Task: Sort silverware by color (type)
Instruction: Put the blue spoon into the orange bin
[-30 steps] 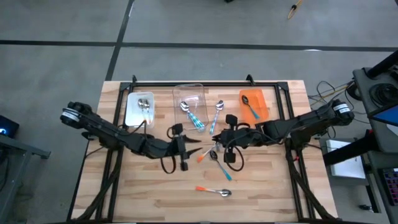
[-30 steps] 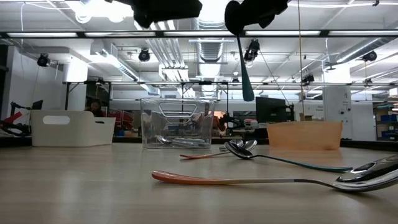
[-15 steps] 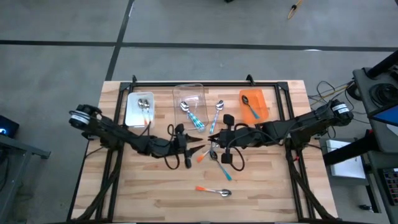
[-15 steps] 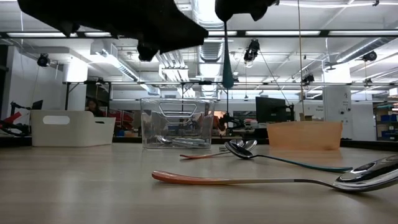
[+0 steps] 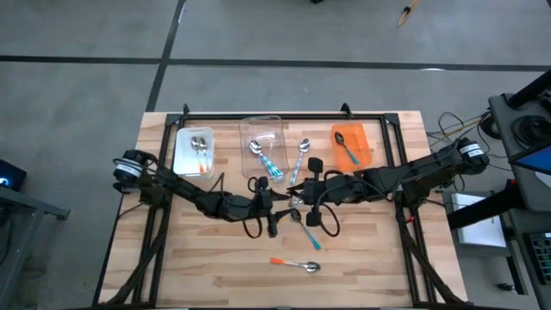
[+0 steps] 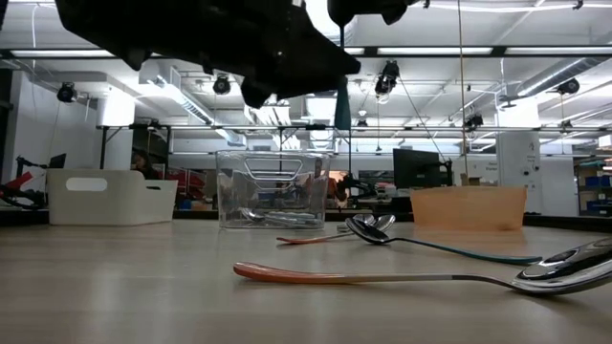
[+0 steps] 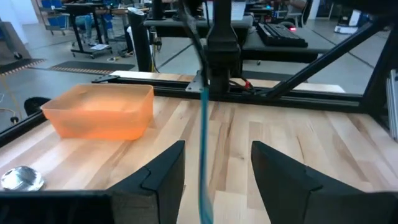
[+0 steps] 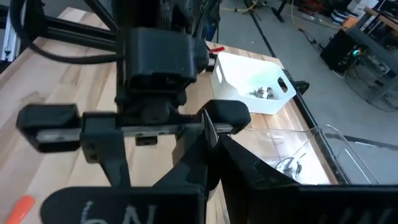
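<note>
The right gripper pinched a teal-handled spoon between the left gripper's spread fingers; mistimed release risked dropping it mid-table.

L end effector has slid toward 3 o'clock across the tabletop, now face to face w/ R end effector, fingers spread wider either side of the thin teal-handled spoon. In low view that spoon hangs higher than a sec ago, partly behind L arm.
</note>
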